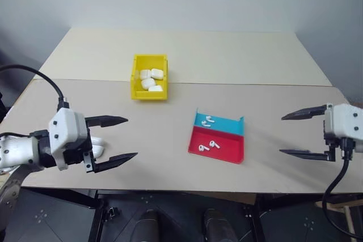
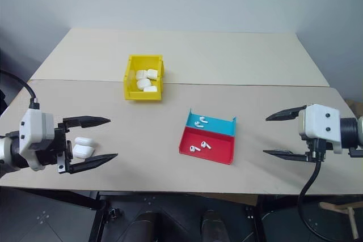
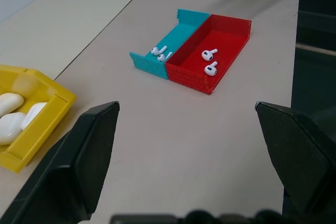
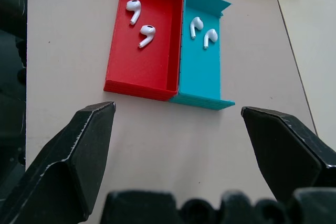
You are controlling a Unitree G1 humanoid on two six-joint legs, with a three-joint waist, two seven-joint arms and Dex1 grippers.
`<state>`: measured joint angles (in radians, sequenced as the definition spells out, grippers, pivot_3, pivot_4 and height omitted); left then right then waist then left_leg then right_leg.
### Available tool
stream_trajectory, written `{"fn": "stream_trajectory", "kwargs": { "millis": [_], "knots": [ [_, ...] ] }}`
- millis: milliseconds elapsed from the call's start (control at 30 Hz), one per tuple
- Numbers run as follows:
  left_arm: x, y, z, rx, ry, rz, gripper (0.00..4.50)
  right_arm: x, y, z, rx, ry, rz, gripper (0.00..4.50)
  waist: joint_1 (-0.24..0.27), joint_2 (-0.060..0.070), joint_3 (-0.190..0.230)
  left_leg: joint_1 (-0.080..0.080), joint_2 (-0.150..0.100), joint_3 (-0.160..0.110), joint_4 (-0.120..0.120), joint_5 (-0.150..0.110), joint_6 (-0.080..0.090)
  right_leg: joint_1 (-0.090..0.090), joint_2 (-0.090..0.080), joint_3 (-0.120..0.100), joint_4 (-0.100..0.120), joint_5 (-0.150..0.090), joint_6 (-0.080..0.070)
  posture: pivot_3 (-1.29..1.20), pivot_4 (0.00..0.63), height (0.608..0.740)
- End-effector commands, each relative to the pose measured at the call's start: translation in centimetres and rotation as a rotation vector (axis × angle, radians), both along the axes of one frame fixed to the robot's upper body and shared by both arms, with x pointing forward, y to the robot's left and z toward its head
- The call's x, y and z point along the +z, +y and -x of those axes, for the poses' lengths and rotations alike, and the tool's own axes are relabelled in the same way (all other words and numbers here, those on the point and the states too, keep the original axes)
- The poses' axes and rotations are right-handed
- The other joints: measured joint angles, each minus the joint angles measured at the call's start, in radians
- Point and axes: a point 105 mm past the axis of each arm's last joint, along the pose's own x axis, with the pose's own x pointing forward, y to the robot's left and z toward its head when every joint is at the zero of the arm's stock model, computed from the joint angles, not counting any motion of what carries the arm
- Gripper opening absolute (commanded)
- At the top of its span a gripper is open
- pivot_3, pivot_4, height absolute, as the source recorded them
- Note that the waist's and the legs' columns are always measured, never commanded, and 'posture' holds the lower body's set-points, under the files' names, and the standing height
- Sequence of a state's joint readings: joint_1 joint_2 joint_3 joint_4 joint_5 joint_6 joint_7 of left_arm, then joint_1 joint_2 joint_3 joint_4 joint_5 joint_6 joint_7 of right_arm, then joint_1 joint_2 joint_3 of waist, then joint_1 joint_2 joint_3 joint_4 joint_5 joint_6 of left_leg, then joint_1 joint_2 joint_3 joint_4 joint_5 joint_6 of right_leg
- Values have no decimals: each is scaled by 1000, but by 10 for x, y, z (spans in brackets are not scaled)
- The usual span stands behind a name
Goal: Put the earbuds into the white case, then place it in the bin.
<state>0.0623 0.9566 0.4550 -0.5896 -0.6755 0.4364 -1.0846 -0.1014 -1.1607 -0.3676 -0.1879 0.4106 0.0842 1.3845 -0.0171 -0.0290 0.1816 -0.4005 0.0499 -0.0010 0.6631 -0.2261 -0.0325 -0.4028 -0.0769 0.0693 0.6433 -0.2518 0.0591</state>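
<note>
Two earbuds [image 4: 140, 23] lie in the red half of the tray [image 4: 136, 72], two more [image 4: 203, 31] in its blue half, mid-counter [image 1: 170, 128]. White cases [image 2: 83, 147] sit by the left claw [image 1: 116, 138], spread wide, empty. More cases [image 1: 151, 79] fill the yellow bin [image 1: 148, 94] beyond. Right claw [image 2: 279, 134] spread wide, empty.

A pale beige desk [image 2: 238, 55] carries a small yellow plastic bin [image 2: 144, 77], a flat red-and-blue tray [image 2: 207, 144], and two glossy white cases [image 2: 83, 147] near its left front edge.
</note>
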Motion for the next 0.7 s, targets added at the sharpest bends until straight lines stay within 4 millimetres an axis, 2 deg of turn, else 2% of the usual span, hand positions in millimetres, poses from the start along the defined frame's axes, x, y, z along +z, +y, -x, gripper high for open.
{"fn": "stream_trajectory", "kwargs": {
  "millis": [33,467,600,700],
  "knots": [
    [9,-2,2,6,-31,13,4500,11,2,0,15,-58,9,4457,0,0,0,0,0,0,0,0,0,0,0,0,0,0,0,0,150,740],
    [6,-1,-2,98,-61,-18,4500,11,2,-1,16,-55,24,4457,-2,0,0,0,0,0,0,0,0,0,0,0,0,0,0,0,150,740],
    [6,2,-8,252,-111,-70,4500,11,2,-4,18,-57,26,4457,0,0,0,0,0,0,0,0,0,0,0,0,0,0,0,0,150,740],
    [12,3,-14,435,-219,-120,4500,12,3,-8,18,-62,25,4457,0,0,0,0,0,0,0,0,0,0,0,0,0,0,0,0,150,740]
  ]
}}
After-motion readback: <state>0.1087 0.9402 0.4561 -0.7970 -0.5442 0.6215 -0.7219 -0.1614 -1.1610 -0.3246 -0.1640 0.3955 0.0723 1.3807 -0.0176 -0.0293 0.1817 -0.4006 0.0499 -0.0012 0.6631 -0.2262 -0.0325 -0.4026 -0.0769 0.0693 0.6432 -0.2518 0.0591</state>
